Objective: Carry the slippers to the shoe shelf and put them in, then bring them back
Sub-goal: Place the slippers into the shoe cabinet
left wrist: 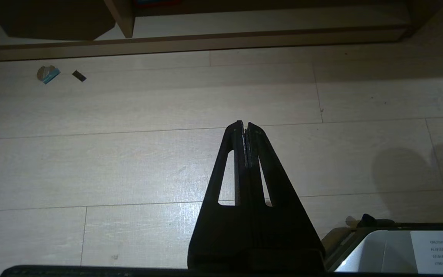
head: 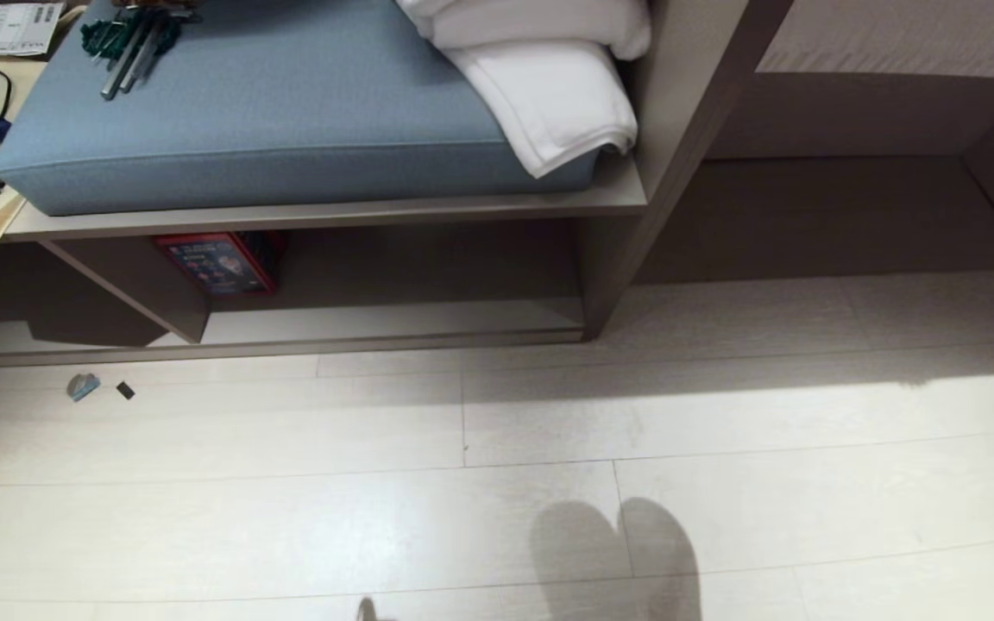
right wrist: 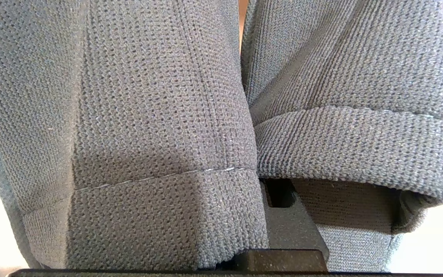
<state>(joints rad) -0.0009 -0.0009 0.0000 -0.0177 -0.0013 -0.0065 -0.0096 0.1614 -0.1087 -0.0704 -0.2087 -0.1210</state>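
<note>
While the left claw (left wrist: 245,127) hangs closed, the right claw (right wrist: 283,207) grips the slippers (right wrist: 160,115).

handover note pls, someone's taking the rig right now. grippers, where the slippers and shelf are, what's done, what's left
Right gripper: shut on the slippers; its wrist view is filled by both knit bands hanging side by side, fingers mostly hidden. It is outside the head view; only a double shadow falls on the floor.
Left gripper: shut, empty, parked over the floor.
Shoe shelf: straight ahead under the blue cushion; no slippers in it, only a red box at the back.
Done: pair picked up and held.
Left: whether the shelf visit has already happened cannot be told from this moment. Check which leg this is, then set the pair down.
</note>
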